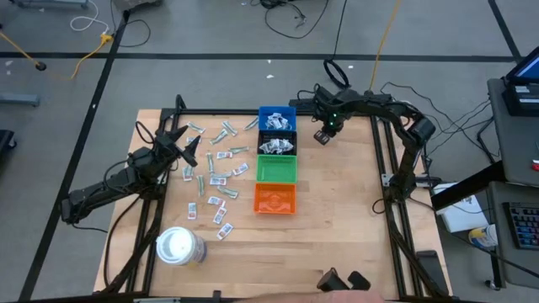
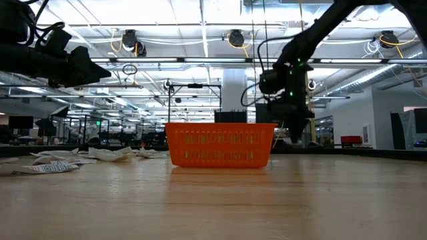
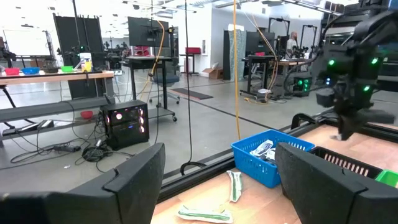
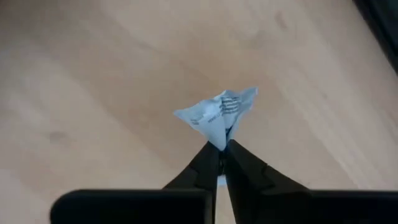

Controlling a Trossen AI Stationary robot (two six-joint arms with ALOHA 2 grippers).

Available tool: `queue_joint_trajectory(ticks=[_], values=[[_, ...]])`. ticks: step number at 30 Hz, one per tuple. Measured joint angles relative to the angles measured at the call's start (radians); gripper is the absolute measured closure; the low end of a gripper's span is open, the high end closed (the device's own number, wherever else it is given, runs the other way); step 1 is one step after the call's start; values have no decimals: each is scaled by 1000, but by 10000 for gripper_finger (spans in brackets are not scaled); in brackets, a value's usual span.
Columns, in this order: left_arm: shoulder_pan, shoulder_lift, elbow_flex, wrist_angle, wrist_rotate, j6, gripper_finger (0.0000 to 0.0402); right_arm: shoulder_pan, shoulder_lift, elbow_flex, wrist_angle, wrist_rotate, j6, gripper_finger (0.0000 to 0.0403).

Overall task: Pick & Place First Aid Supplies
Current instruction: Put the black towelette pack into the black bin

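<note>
Many small flat packets (image 1: 215,164) lie scattered on the wooden table, left of a row of bins. My right gripper (image 1: 323,135) hovers just right of the bins' far end, shut on a crumpled white packet with dark print (image 4: 217,114) above bare wood. In the low view it (image 2: 293,133) hangs right of the orange bin. My left gripper (image 1: 185,145) is open and raised over the scattered packets near the table's left side. Its wrist view (image 3: 217,180) looks across at two green-grey wrappers (image 3: 235,185) and the blue bin. My right gripper pinches the white packet by its lower edge (image 4: 219,140) between the two fingertips (image 4: 205,158), coming from above and pointing down. The packet is creased, fans out beyond the tips and is lifted clear of the table.
A blue bin (image 1: 277,116), a dark bin with white packets (image 1: 277,145), a green bin (image 1: 276,168) and an orange bin (image 1: 274,199) stand in a row at the table's middle. A large white tub (image 1: 179,247) stands near the near-left corner. Bare wood (image 1: 337,194) lies right of the bins.
</note>
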Motion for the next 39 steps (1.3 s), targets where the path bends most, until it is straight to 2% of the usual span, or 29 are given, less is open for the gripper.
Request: queue_joint_trajectory(ticks=[6, 11, 15, 25, 33, 39], values=[[0, 0, 0, 0, 0, 0, 96, 39, -37, 67, -175, -1, -65, 395], [0, 0, 0, 0, 0, 0, 96, 82, -42, 88, -243, -2, -162, 392], [0, 0, 0, 0, 0, 0, 96, 148, -20, 164, -255, 1, -222, 397], [0, 0, 0, 0, 0, 0, 96, 270, 140, 478, -318, 0, -217, 395], [0, 0, 0, 0, 0, 0, 96, 315, 308, 727, -436, -1, -208, 395], [0, 0, 0, 0, 0, 0, 96, 338, 389, 829, -416, -1, -208, 395]])
